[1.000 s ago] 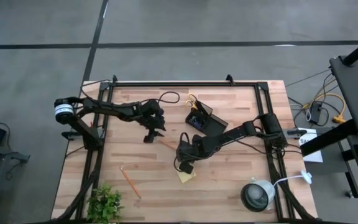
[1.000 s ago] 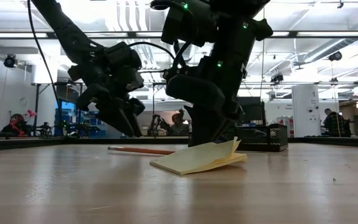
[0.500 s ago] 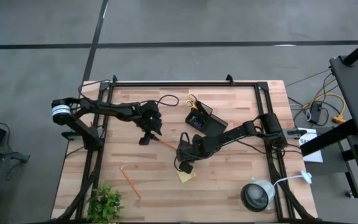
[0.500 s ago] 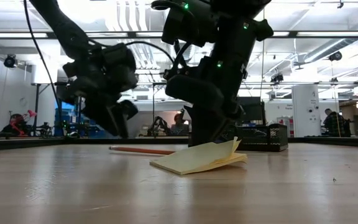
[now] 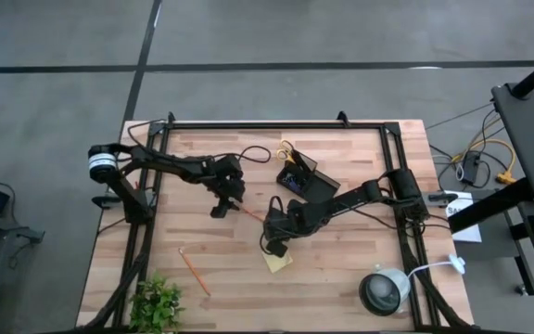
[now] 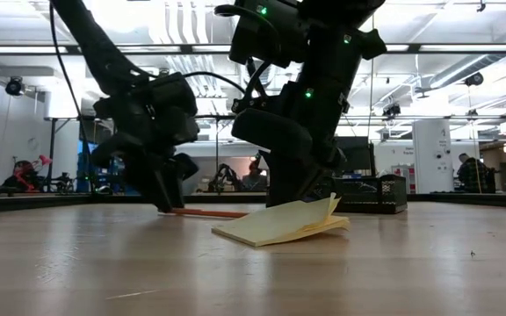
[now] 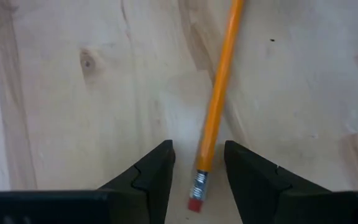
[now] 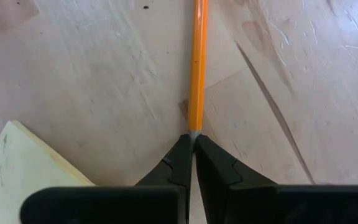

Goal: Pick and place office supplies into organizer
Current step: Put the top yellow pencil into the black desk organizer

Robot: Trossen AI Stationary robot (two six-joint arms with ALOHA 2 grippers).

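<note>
Midway across the wooden table [image 5: 341, 269], an orange pencil [image 7: 217, 106] lies flat on the boards with a gripper at each end. The left gripper [image 7: 197, 180] straddles its eraser end, fingers apart, the pink eraser showing between the two tips but not yet pinched. The right gripper [image 8: 191, 163] has its fingers pressed together with the pencil's sharpened point right at their tips — whether it is nipped there or merely touching cannot be told.

Just beside the right gripper, nearer the table's front edge, sits the yellow sticky-note pad [image 6: 281, 223], its top sheets curled up on one side. A second pencil [image 5: 194, 272] lies well apart near the front left, by the green plant [image 5: 156, 303]. The black organizer [image 5: 306, 181] stands toward the back of the table, yellow scissors [image 5: 286, 148] already upright in its cup; a round lamp [image 5: 384, 291] occupies the front right corner.

The likely trouble is two arms on one pencil — if the left fingers close and lift while the right holds the tip, the pencil could twist, slip free or roll away. Closing so near the eraser also leaves a long unsupported shaft that may swing and miss the narrow cup. The right gripper, pulling away, could also catch the pad's lifted sheets and drag it.
</note>
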